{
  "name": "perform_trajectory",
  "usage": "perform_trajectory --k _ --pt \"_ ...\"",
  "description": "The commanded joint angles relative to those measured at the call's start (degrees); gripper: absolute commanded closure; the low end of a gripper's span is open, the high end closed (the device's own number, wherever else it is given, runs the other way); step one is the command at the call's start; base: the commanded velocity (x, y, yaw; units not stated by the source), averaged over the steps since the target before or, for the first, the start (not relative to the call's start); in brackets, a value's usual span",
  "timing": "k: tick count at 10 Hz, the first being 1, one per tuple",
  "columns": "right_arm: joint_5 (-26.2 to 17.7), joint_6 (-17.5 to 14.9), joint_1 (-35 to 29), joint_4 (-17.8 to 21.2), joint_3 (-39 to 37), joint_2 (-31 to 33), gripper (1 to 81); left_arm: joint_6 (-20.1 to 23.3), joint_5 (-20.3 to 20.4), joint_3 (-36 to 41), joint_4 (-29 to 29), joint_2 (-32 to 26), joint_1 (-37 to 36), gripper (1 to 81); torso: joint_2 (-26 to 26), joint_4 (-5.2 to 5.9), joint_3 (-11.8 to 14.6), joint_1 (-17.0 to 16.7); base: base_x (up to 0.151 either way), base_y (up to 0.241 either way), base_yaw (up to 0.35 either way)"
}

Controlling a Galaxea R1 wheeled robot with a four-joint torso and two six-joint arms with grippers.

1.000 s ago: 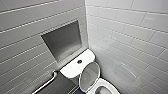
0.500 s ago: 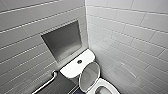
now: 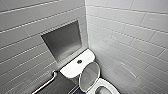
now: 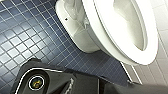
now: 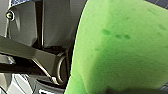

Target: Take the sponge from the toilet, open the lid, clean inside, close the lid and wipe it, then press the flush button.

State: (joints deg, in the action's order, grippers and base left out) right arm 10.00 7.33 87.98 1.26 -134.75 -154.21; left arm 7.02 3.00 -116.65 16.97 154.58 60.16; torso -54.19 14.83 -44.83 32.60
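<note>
Right gripper (image 5: 75,75) is apparently clamping the sponge (image 5: 120,47) near the toilet (image 3: 106,86), the lid (image 3: 89,75) is standing raised at the far side, so inside-cleaning is probably pending, calling for lowering the sponge into the bowl (image 4: 130,22).

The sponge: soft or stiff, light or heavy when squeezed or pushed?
The sponge probably compresses easily and is light: its matte surface and rounded edge look like foam. The darker spots may be damp patches, so it could weigh slightly more. It seems unlikely to slip or roll.
</note>
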Motion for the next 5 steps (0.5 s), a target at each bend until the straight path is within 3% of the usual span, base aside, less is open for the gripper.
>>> perform_trajectory --k 1,3,5 --pt "-3.14 -3.37 3.39 -4.95 0.46 -1.04 81.1 -2.79 -2.21 1.87 8.85 -1.55 -8.86 1.0 0.0 0.0 0.0 0.0 0.0 0.0 0.0" --pt "-0.86 -3.37 4.53 -4.86 2.14 -0.77 81.1 -8.32 3.67 0.02 12.12 0.03 -11.86 1.0 0.0 -0.02 0.0 0.0 0.0 0.0 0.0" --pt "-0.5 -3.37 4.89 -4.77 2.4 -0.69 81.1 -14.93 5.53 -0.86 12.12 -0.49 -14.76 1.0 0.0 -0.02 0.0 0.0 0.0 0.0 0.0"
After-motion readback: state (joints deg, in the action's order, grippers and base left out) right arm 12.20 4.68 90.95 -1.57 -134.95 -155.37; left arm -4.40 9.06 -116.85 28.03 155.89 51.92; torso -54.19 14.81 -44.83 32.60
